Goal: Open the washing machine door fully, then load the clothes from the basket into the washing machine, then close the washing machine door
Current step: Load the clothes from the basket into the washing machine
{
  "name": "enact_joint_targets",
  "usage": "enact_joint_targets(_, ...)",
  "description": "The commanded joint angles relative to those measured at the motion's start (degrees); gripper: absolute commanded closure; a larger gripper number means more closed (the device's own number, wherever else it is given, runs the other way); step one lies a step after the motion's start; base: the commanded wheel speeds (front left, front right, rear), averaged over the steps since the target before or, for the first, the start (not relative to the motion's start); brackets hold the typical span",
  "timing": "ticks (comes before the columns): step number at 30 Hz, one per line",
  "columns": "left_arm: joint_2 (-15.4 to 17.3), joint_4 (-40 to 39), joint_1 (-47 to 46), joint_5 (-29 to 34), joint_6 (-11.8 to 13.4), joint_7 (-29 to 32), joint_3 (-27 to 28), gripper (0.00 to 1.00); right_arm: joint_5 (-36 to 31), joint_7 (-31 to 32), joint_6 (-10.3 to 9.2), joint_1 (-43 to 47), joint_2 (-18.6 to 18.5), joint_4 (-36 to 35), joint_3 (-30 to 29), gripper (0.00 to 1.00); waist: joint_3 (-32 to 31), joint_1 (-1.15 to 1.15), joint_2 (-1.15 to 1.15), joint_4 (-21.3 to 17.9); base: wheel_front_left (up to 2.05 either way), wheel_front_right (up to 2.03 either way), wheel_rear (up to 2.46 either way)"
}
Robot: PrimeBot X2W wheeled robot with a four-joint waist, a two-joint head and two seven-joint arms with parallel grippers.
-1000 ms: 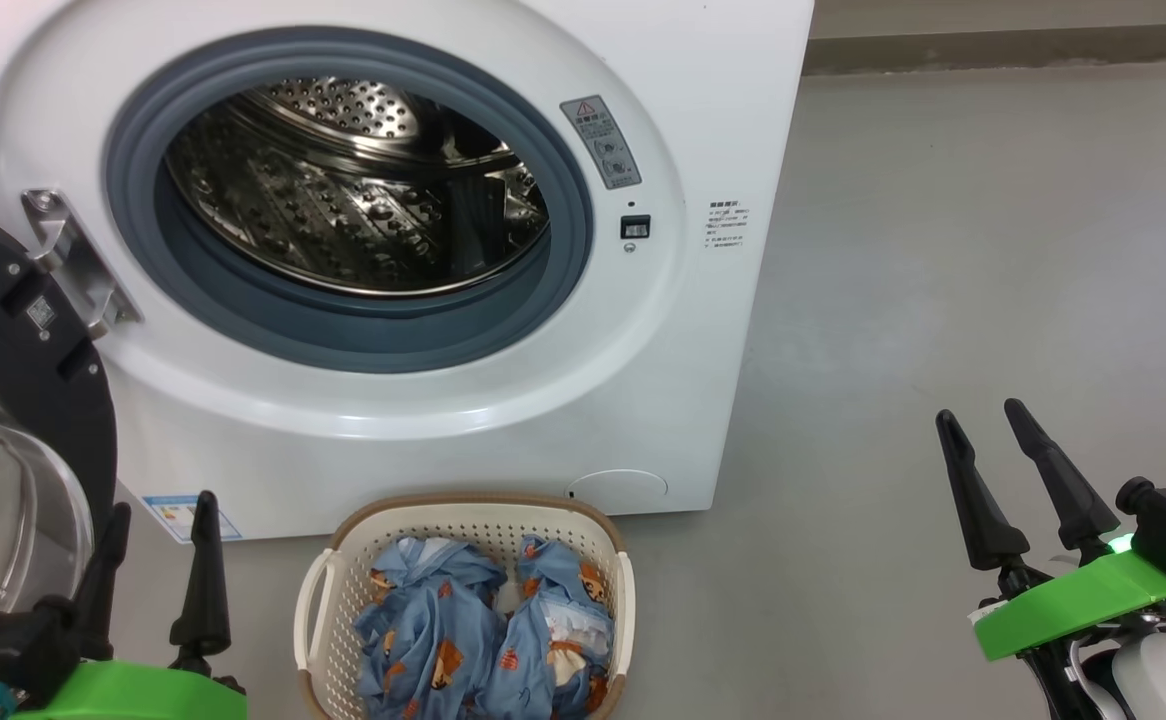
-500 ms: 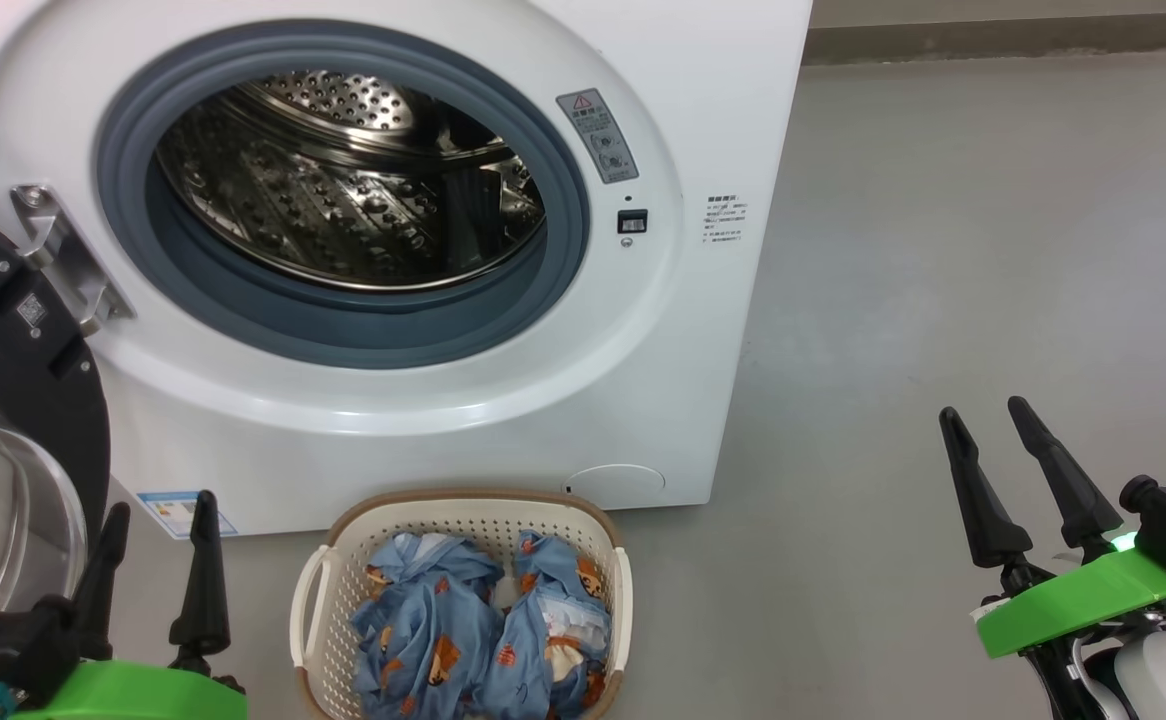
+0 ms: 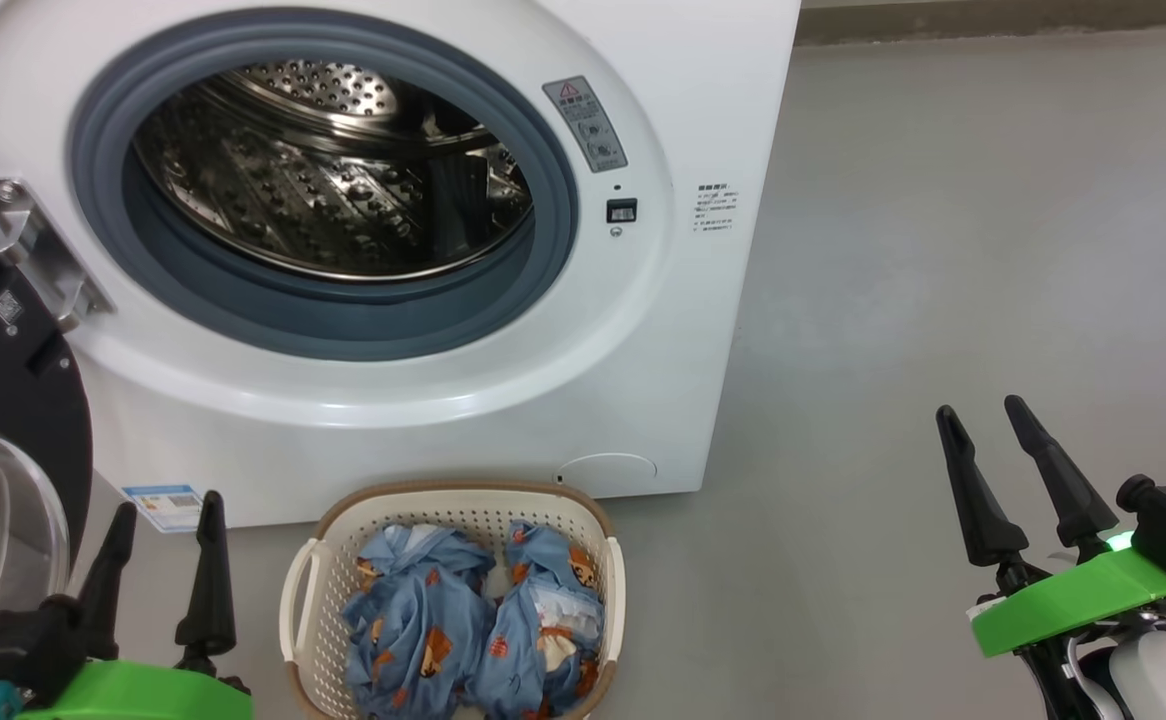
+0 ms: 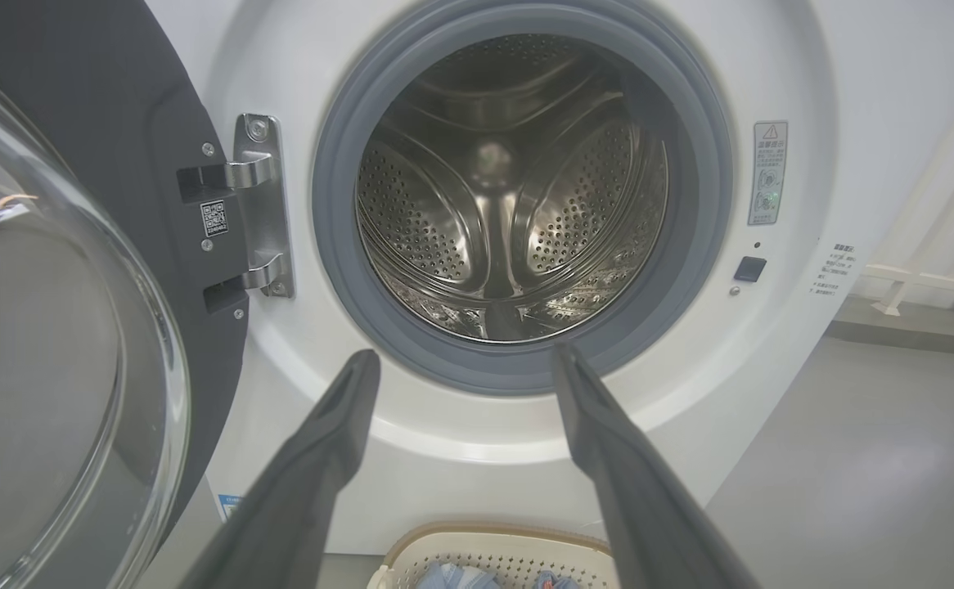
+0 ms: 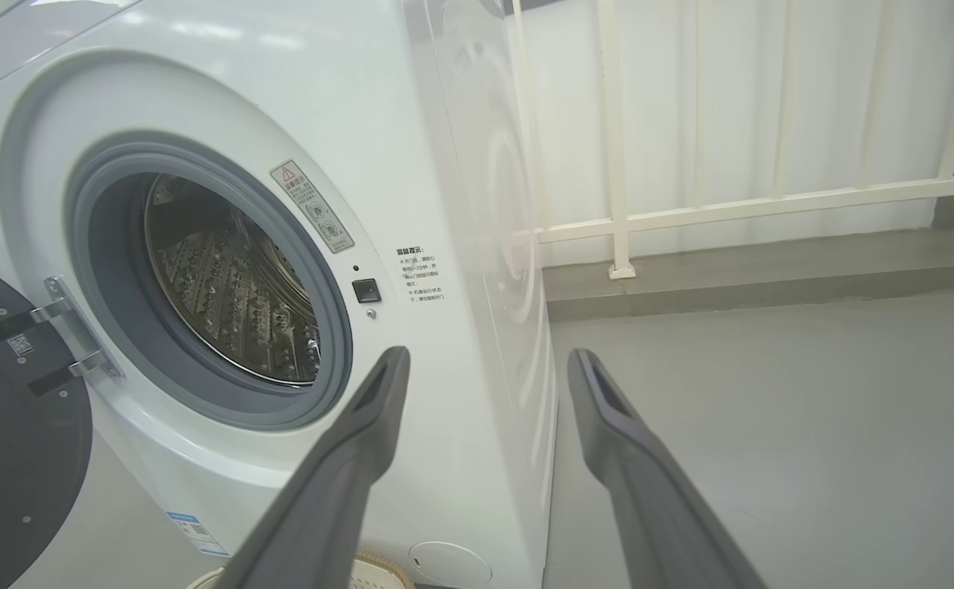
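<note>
Left claw [image 3: 168, 505] and right claw [image 3: 979, 408] both spread, nothing gripped. Cream perforated basket [image 3: 463, 490] sits between them, nearer the left claw, with crumpled blue cartoon-print clothes [image 3: 463, 625] inside. Glossy black washing machine door [image 3: 13, 400] stands open left of the left claw.

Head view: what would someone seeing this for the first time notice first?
The washing machine fills the upper left, its mouth wide open on a shining steel drum. Its black door is swung out at the left edge. On the floor right below the opening sits the basket, with the blue clothes piled inside.
</note>
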Motion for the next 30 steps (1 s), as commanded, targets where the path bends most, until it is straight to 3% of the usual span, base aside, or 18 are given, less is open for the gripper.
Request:
enact_joint_targets(1, 1.66, -1.17, -2.35, -0.09, 0.33, -0.75, 1.97, 0.0, -0.16, -0.54, 0.43, -0.89, -0.89, -1.44, 0.87, 0.0, 0.46, 0.0, 0.0, -0.09, 0.0, 0.0, 0.0)
enact_joint_targets(15, 1.04, -0.64, -5.41, 0.25, -0.93, -0.7, 0.37, 0.0, 0.56, -0.54, 0.43, -2.16, 0.48, -0.55, -0.2, 0.0, 7.3, 0.0, 0.0, -1.35, 0.0, 0.0, 0.0)
enact_joint_targets(30, 0.97, 4.51, -12.81, 1.73, -2.07, 0.44, -2.2, 0.0, 0.42, -0.54, 0.43, -6.14, 2.56, -0.33, -0.67, 0.0, 18.72, 0.0, 0.0, -3.36, 0.0, 0.0, 0.0)
